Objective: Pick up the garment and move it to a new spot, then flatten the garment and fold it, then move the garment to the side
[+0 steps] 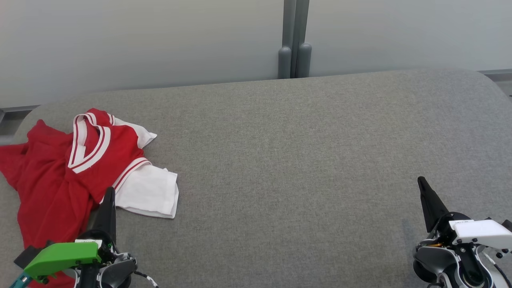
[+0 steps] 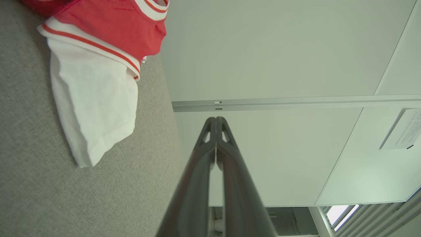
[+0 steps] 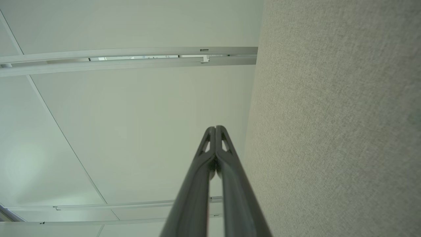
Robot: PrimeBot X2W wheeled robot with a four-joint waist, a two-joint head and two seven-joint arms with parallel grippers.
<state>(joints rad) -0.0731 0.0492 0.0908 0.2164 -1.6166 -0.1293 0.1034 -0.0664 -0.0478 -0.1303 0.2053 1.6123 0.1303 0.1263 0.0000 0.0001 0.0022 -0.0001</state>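
Note:
The garment (image 1: pixel 80 168), a red shirt with white sleeves and red-and-white striped trim, lies crumpled at the left end of the grey table (image 1: pixel 288 160). One white sleeve (image 2: pixel 95 102) spreads out toward the table's middle. My left gripper (image 1: pixel 110 192) is at the lower left, shut, its tips right at the near edge of the garment with nothing between them. In the left wrist view the left gripper (image 2: pixel 216 119) points past the table's edge at the wall. My right gripper (image 1: pixel 421 181) is shut and empty at the lower right, far from the garment; its own view shows the tips (image 3: pixel 215 127) pressed together.
A pale partition wall (image 1: pixel 140 40) runs behind the table, with a grey post (image 1: pixel 295 40) at its seam. The table's back corners are rounded. Bare grey felt stretches from the garment across to the right gripper.

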